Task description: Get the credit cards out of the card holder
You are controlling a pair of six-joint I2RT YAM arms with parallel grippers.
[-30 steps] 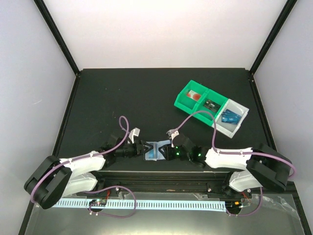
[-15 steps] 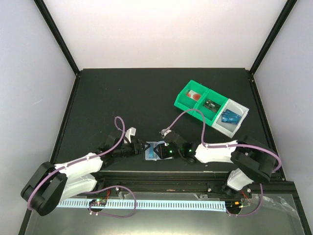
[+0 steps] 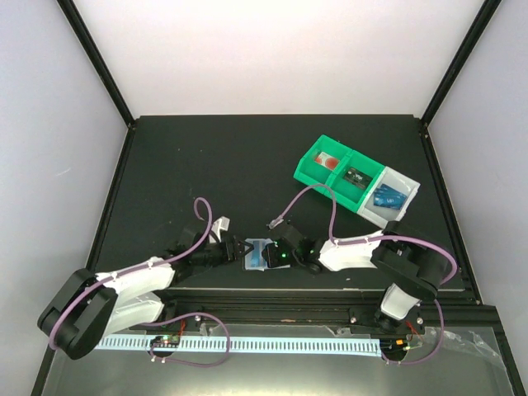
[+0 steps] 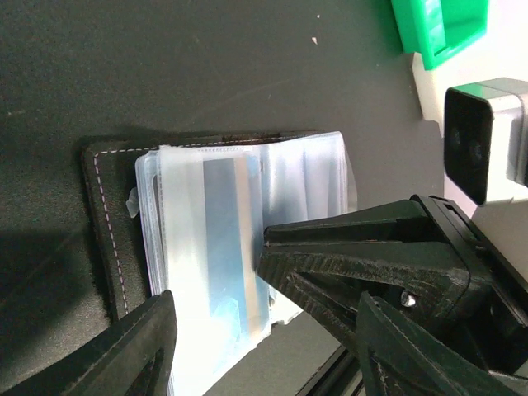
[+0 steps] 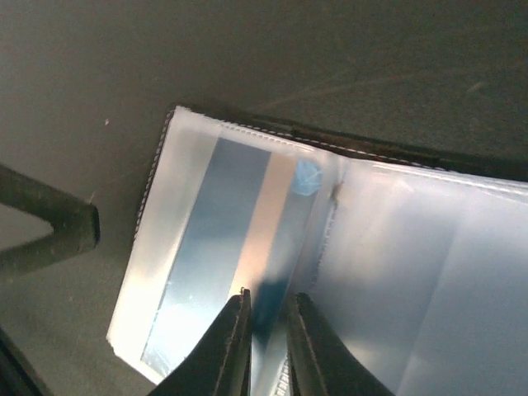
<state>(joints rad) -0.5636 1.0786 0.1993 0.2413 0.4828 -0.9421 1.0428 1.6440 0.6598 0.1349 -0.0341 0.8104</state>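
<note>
The card holder lies open near the front edge, its clear sleeves fanned over a dark stitched cover. A blue credit card sits in the left sleeve. My right gripper comes in from the right, its jaws drawn close on the card's edge at the sleeve mouth. In the left wrist view its fingers touch the card. My left gripper stands open, one finger on each side of the holder's near end. Another blue credit card lies in the tray.
A green-and-grey compartment tray stands at the back right, holding a red-and-white item and a dark green item. The table's front rail runs just in front of the holder. One left finger shows in the right wrist view.
My right arm has come down onto the holder and its jaws have narrowed on the card's edge. My left gripper has opened wider around the holder.
</note>
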